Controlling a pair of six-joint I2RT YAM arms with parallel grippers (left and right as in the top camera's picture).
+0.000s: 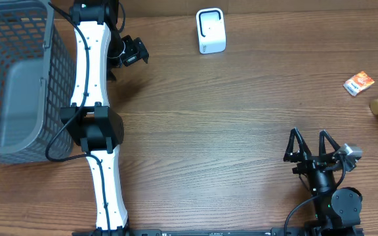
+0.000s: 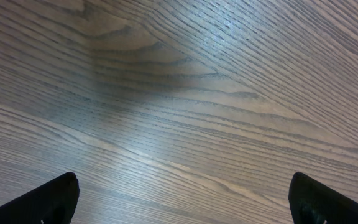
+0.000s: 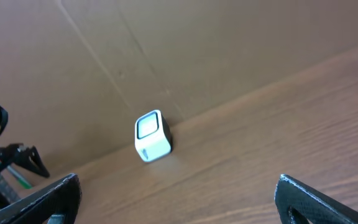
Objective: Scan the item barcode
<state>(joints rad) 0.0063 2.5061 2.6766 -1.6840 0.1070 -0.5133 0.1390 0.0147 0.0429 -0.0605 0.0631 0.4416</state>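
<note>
Both hands are empty: our left gripper (image 1: 136,51) hangs wide over the table (image 1: 209,144) near the basket (image 1: 18,78), and our right gripper (image 1: 309,141) is just as wide at the near edge. The small orange packet (image 1: 359,82) lies flat at far right, well apart from the white scanner (image 1: 210,31) at the back. We see two risks: the flat packet could skid from the fingers, and its barcode, which we cannot see, could end up facing away from the scanner.
</note>
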